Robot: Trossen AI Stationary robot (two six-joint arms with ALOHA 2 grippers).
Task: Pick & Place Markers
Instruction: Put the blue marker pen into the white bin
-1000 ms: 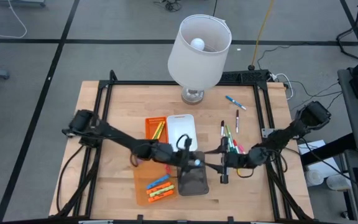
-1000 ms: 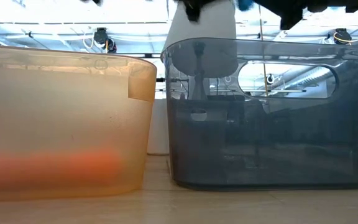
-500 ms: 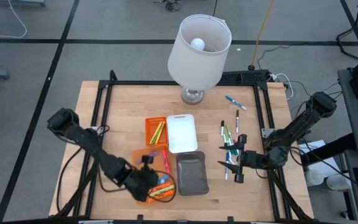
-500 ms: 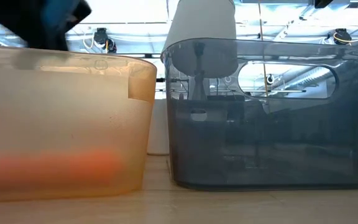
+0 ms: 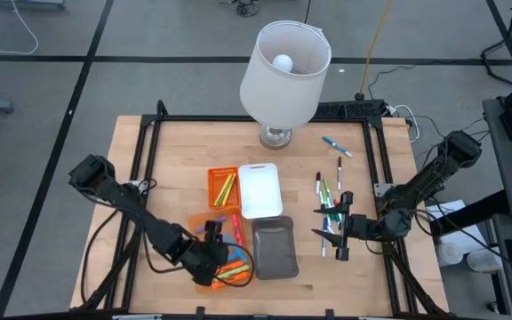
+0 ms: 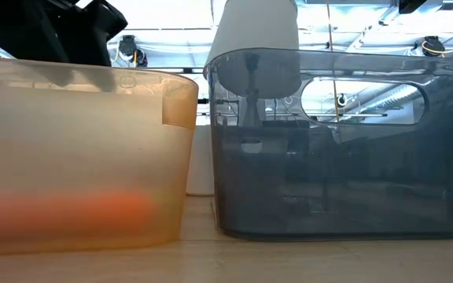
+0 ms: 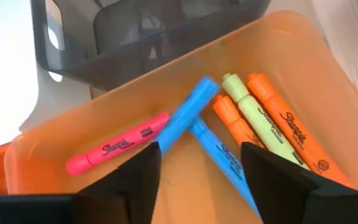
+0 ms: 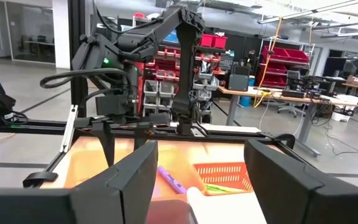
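Several markers lie in a see-through orange bin (image 7: 303,37) near the table's front: a pink one (image 7: 114,149), two blue ones (image 7: 185,115), two orange ones and a yellow-green one (image 7: 263,121). My left gripper (image 7: 201,186) hangs open just above them, slanting down, with nothing between its fingers; it also shows in the high view (image 5: 210,256). More markers (image 5: 329,203) lie loose on the wood at the right. My right gripper (image 5: 325,229) hovers open over their near ends, pointing level toward the table's left.
A grey bin (image 5: 274,249) stands right of the orange bin. Behind them are a white tray (image 5: 258,188) and an orange basket (image 5: 223,185) holding markers. A white lamp (image 5: 284,76) stands at the far edge. A blue marker (image 5: 336,147) lies far right.
My left gripper has swung from over the grey bin toward the table's left and near edge, tipping downward, and now hangs over the orange bin. My right gripper has drawn back a little toward the table's right edge and stayed open.
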